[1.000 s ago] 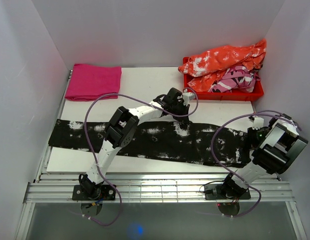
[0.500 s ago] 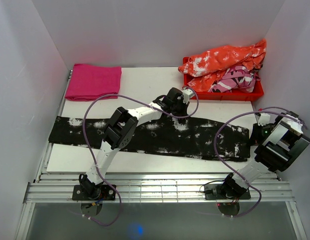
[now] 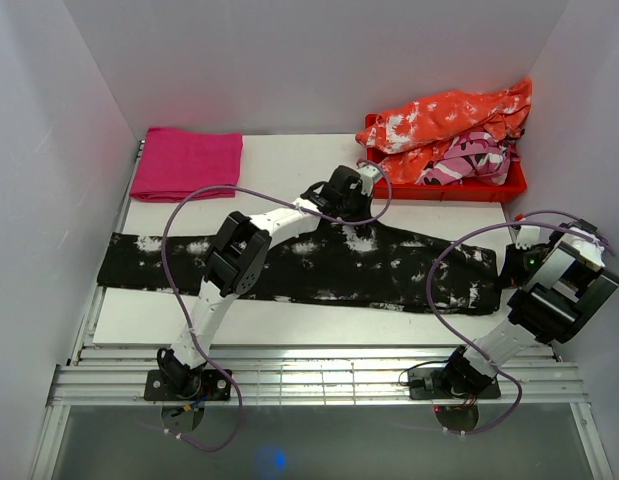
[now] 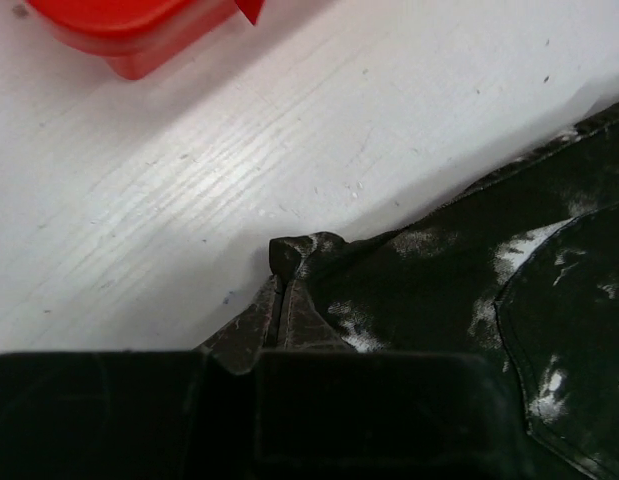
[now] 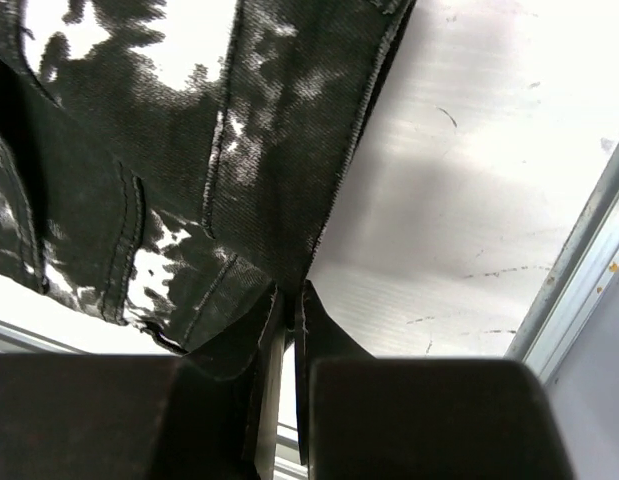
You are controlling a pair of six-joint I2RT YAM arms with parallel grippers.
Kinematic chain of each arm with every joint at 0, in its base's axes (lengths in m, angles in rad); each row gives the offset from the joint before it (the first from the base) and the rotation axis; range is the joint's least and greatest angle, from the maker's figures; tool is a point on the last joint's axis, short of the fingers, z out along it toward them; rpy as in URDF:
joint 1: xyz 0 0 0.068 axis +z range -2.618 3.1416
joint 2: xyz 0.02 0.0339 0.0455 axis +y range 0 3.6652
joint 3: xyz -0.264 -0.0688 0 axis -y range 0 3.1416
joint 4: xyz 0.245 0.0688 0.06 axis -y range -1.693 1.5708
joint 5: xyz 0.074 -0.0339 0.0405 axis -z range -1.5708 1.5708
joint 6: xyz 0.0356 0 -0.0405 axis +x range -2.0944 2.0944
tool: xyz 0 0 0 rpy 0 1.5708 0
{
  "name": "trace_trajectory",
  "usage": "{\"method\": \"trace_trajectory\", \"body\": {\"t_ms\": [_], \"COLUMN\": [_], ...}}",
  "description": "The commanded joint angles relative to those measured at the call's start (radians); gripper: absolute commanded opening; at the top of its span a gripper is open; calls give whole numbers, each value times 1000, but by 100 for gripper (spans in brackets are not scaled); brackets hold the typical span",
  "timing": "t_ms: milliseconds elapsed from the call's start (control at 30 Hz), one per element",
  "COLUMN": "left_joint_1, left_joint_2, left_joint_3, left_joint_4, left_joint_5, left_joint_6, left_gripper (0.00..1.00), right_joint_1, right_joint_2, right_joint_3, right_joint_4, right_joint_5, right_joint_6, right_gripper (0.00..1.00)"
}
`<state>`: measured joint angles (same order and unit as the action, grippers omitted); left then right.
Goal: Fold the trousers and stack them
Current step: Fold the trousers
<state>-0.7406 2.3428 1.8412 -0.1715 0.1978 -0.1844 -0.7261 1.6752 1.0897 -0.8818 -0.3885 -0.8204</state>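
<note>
Both end effectors [image 4: 284, 305] [image 5: 289, 300] pinch trousers [image 3: 389, 275] edges, clear only from wrist views.

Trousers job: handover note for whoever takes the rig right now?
Left claw: shut on the trousers at their far edge, mid-length.
Right claw: shut on their right end.
Trousers: one long strip lying across the table.
Done: both grips set; no crosswise fold yet.
Left: fold them, then stack.
</note>
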Motion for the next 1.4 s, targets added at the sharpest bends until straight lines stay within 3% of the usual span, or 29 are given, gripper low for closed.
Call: {"method": "trace_trajectory", "body": {"t_ms": [0, 33, 100, 133, 200, 233, 300, 333, 367, 500, 567, 667, 700, 867, 1100, 1233, 1367], "left_joint_1": [130, 136, 151, 155, 167, 176, 207, 220, 237, 378, 472, 711, 854, 1200, 1470, 1518, 1524], "left_joint_2": [-40, -49, -85, -102, -143, -195, -262, -340, -385, -609, -702, -757, -792, -853, -772, -721, -732], "left_joint_3": [21, 13, 9, 7, 1, -5, -28, -75, -114, -331, -423, -483, -493, -534, -534, -533, -595], "left_joint_4": [38, 53, 73, 76, 69, 63, 24, 9, -15, -109, -208, -380, -419, -641, -749, -746, -676], "left_joint_5": [-157, -96, -13, 27, 93, 130, 195, 221, 253, 310, 359, 472, 500, 491, 448, 356, 266], "left_joint_6": [-21, -24, -36, -39, -38, -40, -44, -43, -35, -16, -23, 44, 77, 334, 529, 546, 559], "left_gripper": [0, 11, 49, 96, 98, 98, 98, 98, 98, 98, 98, 97, 95, 96, 93, 83, 80], "right_joint_1": [-21, -18, -10, -3, 5, 8, 25, 33, 43, 131, 252, 430, 497, 579, 541, 473, 436], "right_joint_2": [-40, -37, -26, -22, -26, -32, -58, -72, -109, -224, -284, -310, -307, -198, -45, 11, 37], "right_joint_3": [-2, -1, 19, 30, 56, 85, 119, 149, 162, 184, 147, 86, 49, -23, -120, -102, -50], "right_joint_4": [75, 69, 60, 44, 27, 20, -15, -29, -39, -81, -89, -85, -80, 3, 190, 211, 205], "right_joint_5": [146, 148, 158, 157, 146, 132, 122, 103, 91, 21, 19, 33, 40, 68, 258, 316, 338], "right_joint_6": [-43, -43, -34, -30, -17, -13, -3, -2, -2, 10, 20, 73, 90, 159, 95, 44, 21], "right_gripper": [8, 8, 8, 11, 27, 47, 69, 87, 94, 98, 98, 98, 98, 97, 99, 99, 99]}}
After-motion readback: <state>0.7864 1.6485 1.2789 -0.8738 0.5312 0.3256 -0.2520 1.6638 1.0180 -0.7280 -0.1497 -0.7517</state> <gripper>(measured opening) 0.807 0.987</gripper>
